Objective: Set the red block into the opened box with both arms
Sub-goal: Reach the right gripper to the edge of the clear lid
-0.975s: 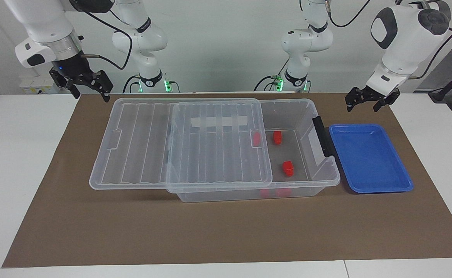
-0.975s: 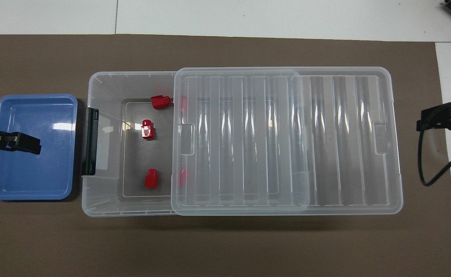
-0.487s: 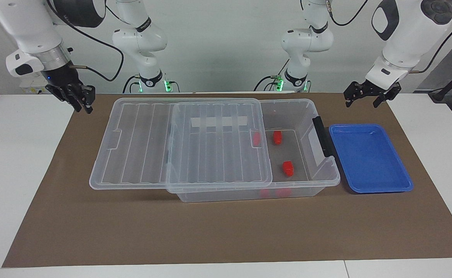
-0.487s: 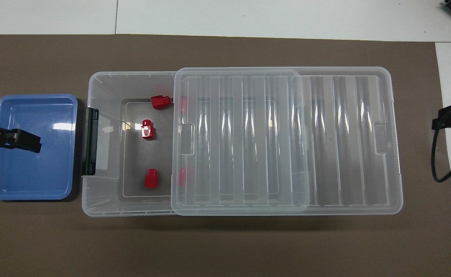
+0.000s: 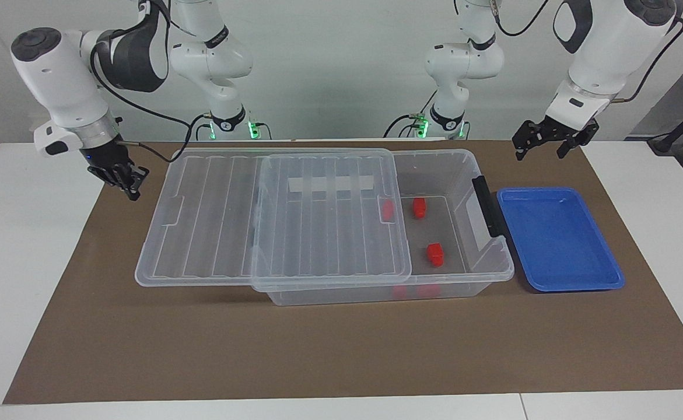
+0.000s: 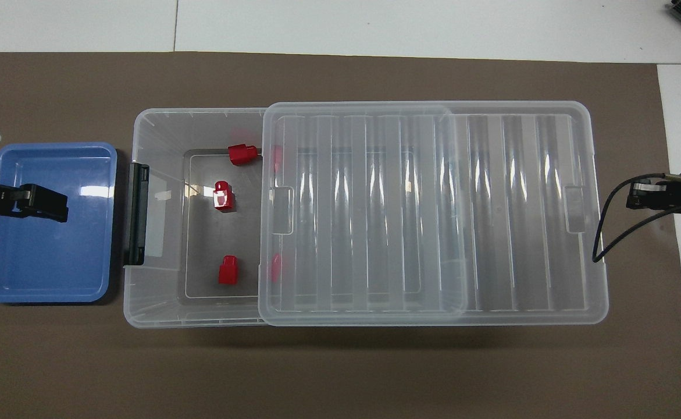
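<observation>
Lying inside the box (image 5: 490, 274), on the floor of its uncovered end, three red blocks (image 5: 435, 254) are seen, well apart from both grippers. The lid (image 5: 271, 216) is slid toward the right arm's end, covering most of the box. The right gripper (image 5: 131, 188) is clenched with nothing in it, hanging over the brown mat (image 5: 318, 350) beside the lid's end. The left gripper (image 5: 542, 143) is spread wide and empty, raised above the mat near the blue tray (image 5: 557, 280).
</observation>
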`<state>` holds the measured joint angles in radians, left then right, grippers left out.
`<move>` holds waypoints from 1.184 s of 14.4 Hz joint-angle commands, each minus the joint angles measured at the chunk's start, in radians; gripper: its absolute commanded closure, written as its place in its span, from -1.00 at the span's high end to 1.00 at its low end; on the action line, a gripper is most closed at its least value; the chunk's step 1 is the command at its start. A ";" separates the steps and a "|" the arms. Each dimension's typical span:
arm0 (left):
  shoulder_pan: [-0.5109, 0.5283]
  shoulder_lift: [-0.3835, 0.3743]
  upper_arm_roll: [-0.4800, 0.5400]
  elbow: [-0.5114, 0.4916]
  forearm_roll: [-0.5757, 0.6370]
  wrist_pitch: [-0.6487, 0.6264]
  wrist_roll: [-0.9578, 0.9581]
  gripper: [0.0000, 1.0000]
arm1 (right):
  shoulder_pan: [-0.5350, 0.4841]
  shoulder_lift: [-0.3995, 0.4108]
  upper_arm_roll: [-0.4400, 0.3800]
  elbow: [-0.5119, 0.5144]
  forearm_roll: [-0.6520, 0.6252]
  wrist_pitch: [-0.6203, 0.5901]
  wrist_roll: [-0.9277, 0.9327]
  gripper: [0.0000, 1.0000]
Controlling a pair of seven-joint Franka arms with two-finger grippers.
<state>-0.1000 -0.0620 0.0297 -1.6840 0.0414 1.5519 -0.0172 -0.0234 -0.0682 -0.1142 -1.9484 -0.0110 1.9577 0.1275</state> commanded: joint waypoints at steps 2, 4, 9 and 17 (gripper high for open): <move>-0.003 -0.015 0.013 0.000 -0.006 -0.015 -0.017 1.00 | -0.020 0.004 0.007 -0.063 0.017 0.102 -0.029 -1.00; 0.000 -0.016 0.016 0.000 -0.006 -0.015 -0.018 1.00 | -0.018 0.017 0.007 -0.067 0.017 0.138 -0.029 -1.00; 0.000 -0.016 0.021 0.000 -0.006 -0.015 -0.020 1.00 | -0.004 0.071 0.017 -0.063 0.016 0.190 -0.077 -1.00; -0.001 -0.019 0.018 0.000 -0.014 -0.013 -0.017 1.00 | 0.062 0.074 0.021 -0.061 0.017 0.198 -0.075 -1.00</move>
<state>-0.0987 -0.0665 0.0457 -1.6839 0.0414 1.5519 -0.0260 0.0399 0.0100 -0.0940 -2.0058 -0.0110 2.1592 0.0757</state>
